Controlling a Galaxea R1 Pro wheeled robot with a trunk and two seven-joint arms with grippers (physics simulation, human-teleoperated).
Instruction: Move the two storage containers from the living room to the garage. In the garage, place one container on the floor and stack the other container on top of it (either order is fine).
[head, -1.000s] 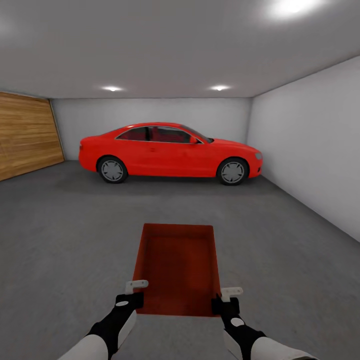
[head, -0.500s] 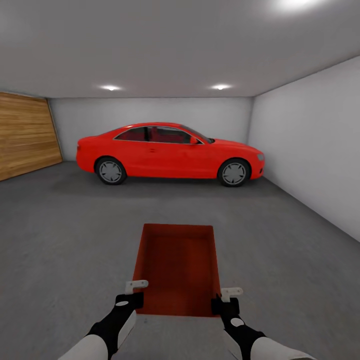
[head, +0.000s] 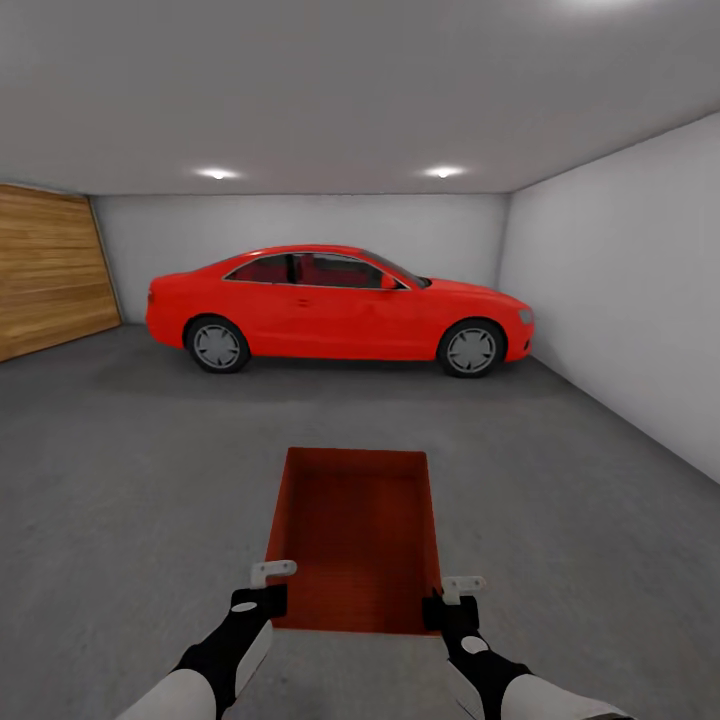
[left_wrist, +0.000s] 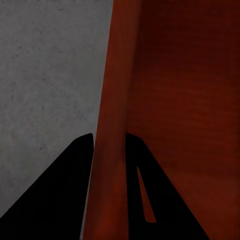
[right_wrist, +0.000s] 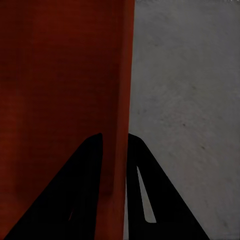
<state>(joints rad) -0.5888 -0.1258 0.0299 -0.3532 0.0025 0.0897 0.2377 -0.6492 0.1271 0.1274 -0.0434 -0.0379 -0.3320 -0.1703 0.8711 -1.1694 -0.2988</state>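
**One bin carried into the garage, not yet set down**

The robot stood in the garage, facing the red car (head: 335, 305) parked along the far white wall, with the wood-slat door (head: 50, 268) to the left. One orange-red bin (head: 355, 535) hung in front of the trunk, above the grey floor (head: 130, 470), carried by both arms. The left pincer (head: 262, 588) was pinching the bin's left wall near its near corner; the left wrist view had a dark finger on either side of that wall (left_wrist: 112, 150). The right pincer (head: 452, 598) was pinching the right wall in the same way, fingers straddling it (right_wrist: 117, 150) in the right wrist view.

Judging by this, the task was roughly a quarter to a third done: one bin had reached the garage but had not been put on the floor. Left to do: lower and release it, fetch the second bin from the living room, and stack it on top
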